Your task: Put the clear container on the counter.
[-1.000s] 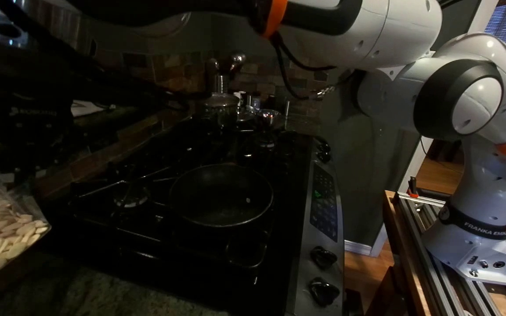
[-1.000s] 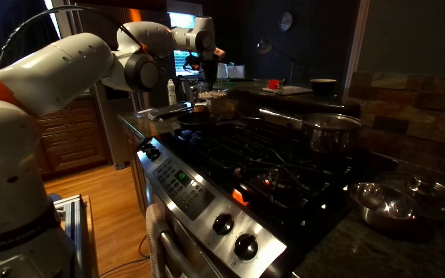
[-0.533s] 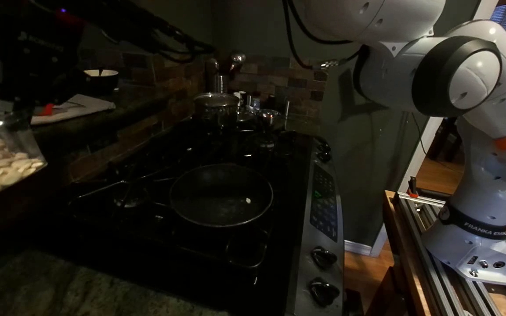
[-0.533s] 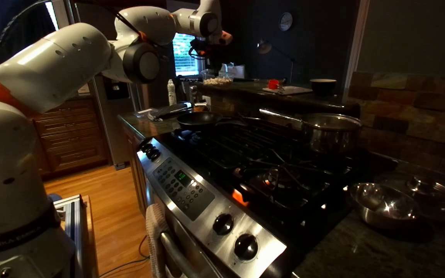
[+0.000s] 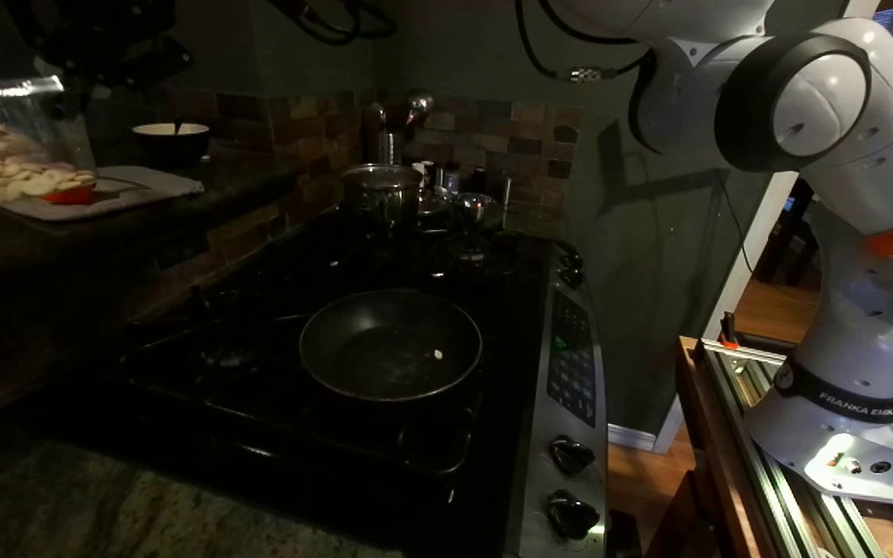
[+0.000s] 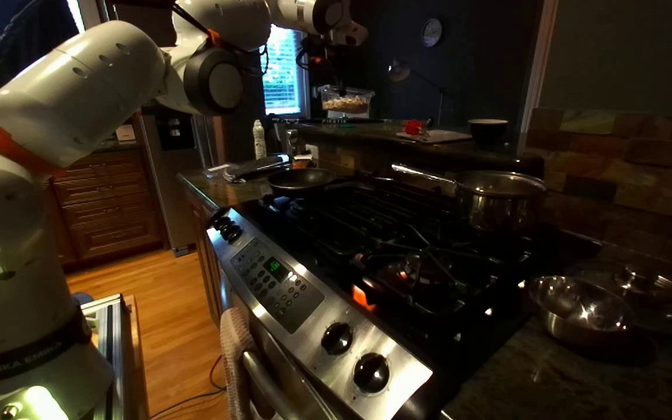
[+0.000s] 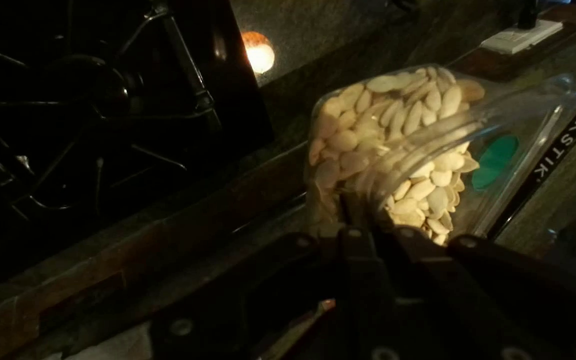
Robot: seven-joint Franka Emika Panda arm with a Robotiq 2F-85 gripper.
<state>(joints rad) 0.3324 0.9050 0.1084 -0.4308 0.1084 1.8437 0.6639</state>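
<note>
The clear container (image 6: 346,104) is a see-through dish with pale seeds in it. It also shows in an exterior view (image 5: 12,167), partly cut off by the frame, and in the wrist view (image 7: 393,125). My gripper (image 7: 363,215) is shut on the container's near wall, its fingertips at the rim. In an exterior view my gripper (image 6: 342,87) holds the container up, with a visible gap above the level of the counter. The counter (image 6: 470,150) is a dark, raised stone ledge behind the stove with a thick front edge.
On the counter are a flat white board (image 6: 441,136) with a red cup (image 6: 413,126), a dark bowl with a white inside (image 6: 487,129), and a black PIKSTIK bar (image 7: 565,142). Below on the stove stand a frying pan (image 5: 390,345) and a steel pot (image 6: 500,201).
My gripper and the container have risen steadily in both exterior views, from about the ledge's height or lower to above it. The white board and dark bowl have come into sight behind them.
</note>
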